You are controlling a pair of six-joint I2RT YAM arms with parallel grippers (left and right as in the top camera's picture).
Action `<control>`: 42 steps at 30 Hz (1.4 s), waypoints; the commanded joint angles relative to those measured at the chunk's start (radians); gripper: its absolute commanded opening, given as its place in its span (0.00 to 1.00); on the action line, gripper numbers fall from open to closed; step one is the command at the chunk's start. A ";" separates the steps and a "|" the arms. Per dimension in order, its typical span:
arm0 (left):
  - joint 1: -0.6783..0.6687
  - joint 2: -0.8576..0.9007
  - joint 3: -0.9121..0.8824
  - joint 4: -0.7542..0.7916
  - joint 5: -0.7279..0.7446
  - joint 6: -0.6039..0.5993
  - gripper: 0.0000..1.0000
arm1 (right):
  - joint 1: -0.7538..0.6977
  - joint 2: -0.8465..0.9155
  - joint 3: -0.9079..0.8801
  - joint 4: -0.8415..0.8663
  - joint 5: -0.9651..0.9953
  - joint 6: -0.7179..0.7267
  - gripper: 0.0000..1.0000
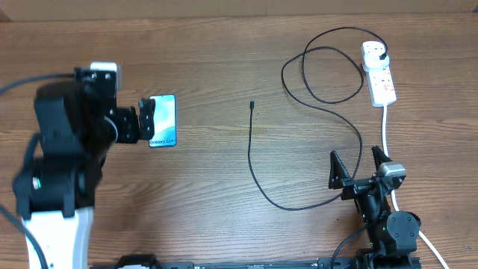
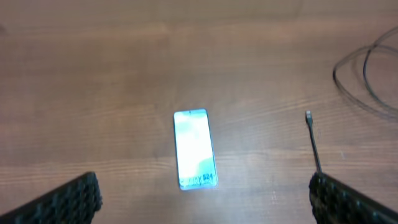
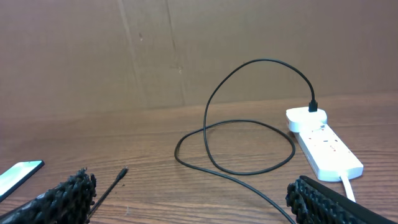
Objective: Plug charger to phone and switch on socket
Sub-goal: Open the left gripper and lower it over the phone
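The phone (image 1: 163,120) lies flat on the wooden table, screen up and lit; it also shows in the left wrist view (image 2: 194,148) and at the left edge of the right wrist view (image 3: 17,175). My left gripper (image 1: 143,119) is open just left of it, above the table, holding nothing. The charger's black cable (image 1: 299,104) loops across the table, its connector tip (image 1: 252,104) free on the wood (image 2: 308,115) (image 3: 123,171). Its plug (image 1: 382,54) sits in the white socket (image 1: 379,75) (image 3: 323,143). My right gripper (image 1: 358,168) is open and empty near the front edge.
The socket's thick white cord (image 1: 385,131) runs down toward my right arm's base. A brown cardboard wall (image 3: 186,50) stands behind the table. Bare wood lies between the phone and the connector tip.
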 commanded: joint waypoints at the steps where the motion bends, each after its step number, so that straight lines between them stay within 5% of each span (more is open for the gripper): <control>1: 0.004 0.101 0.139 -0.078 0.050 -0.012 1.00 | 0.006 -0.010 -0.011 0.004 -0.003 0.003 1.00; 14: 0.004 0.319 0.191 -0.113 0.104 -0.017 1.00 | 0.006 -0.010 -0.011 0.005 -0.003 0.003 1.00; 22: 0.004 0.507 0.191 -0.135 0.035 -0.147 1.00 | 0.006 -0.010 -0.011 0.004 -0.003 0.003 1.00; 42: -0.005 0.879 0.191 -0.072 -0.008 -0.066 0.95 | 0.006 -0.010 -0.011 0.004 -0.003 0.003 1.00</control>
